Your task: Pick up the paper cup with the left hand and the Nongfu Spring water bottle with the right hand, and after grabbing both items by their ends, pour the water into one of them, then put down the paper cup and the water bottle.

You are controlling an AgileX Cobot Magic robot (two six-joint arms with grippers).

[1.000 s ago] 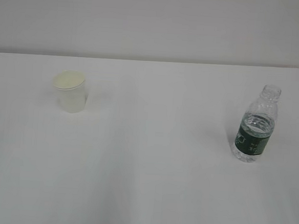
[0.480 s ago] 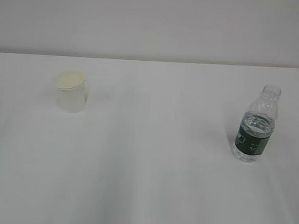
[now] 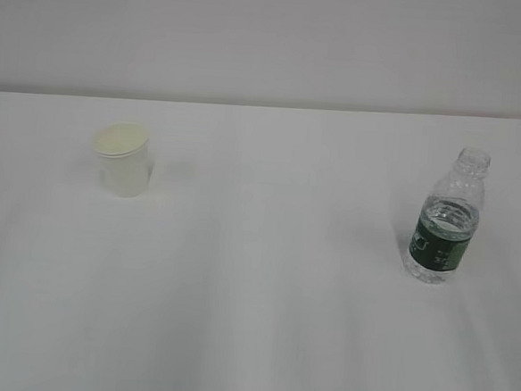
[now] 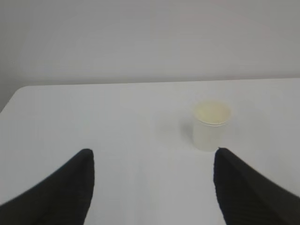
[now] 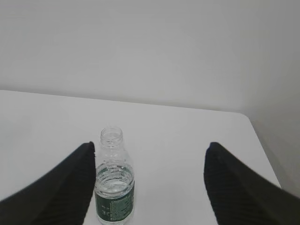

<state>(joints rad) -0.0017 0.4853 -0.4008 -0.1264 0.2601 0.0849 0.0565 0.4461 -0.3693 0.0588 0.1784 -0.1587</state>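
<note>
left end effector [image 4: 152, 187] wide open, empty | right end effector [image 5: 150, 183] same | white table [image 3: 261, 321], pale wall [image 3: 272, 35]

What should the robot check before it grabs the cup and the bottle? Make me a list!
1. Paper cup standing upright on the table: ok.
2. Water bottle upright, with no cap: ok.
3. Water in the bottle: ok, it shows through the clear wall.
4. Left gripper open with nothing in it: ok. The cup sits ahead, off to the right of the gap, so lined up: not ok.
5. Right gripper open with nothing in it: ok. The bottle sits close to one finger, so centred: not ok.
6. Cup empty: cannot tell.
</note>
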